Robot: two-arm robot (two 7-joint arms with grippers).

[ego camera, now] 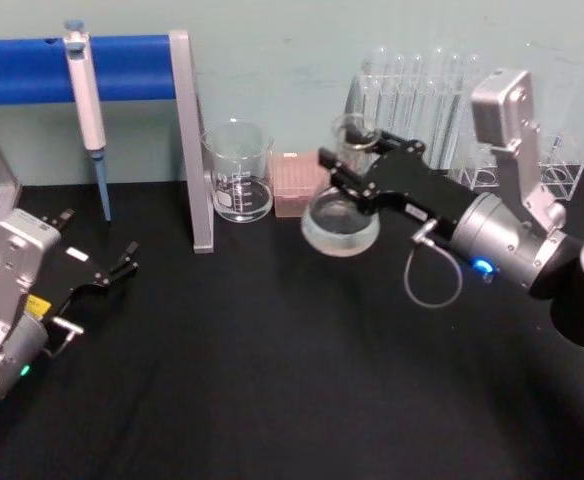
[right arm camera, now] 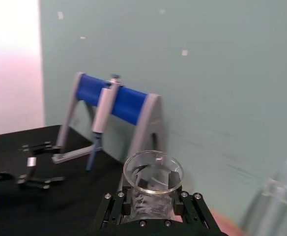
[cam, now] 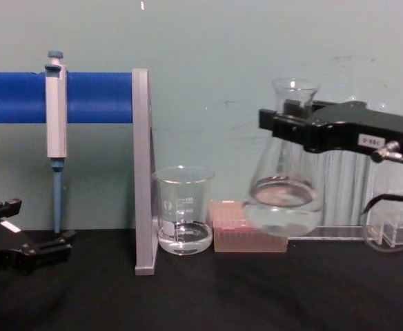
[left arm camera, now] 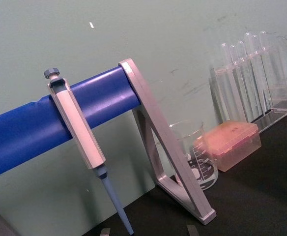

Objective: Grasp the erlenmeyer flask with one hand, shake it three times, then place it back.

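1. Left gripper [ego camera: 100, 240]: parked low over the near left of the desk [ego camera: 272, 400], fingers spread, nothing between them. It carries a small white label, and the arm behind it a yellow one. Neither can be read.
2. Right gripper [cam: 295, 117]: pinches the neck of the erlenmeyer flask [cam: 284, 200] just under the lip. The flask hangs upright, base clear of the desk, with clear liquid in the bottom. It is in front of the pink box [cam: 246, 234] and right of the beaker [cam: 182, 210].
3. Step in hand, by judgement: grasp and lift complete; shaking applies. The count cannot be established.
4. Next move requires short strokes, neck kept upright, clear of the beaker and the test tubes [ego camera: 422, 95] behind.
5. Writing: the white tag on the right gripper shows digits, not legible. The beaker's printed graduations are too small to read.
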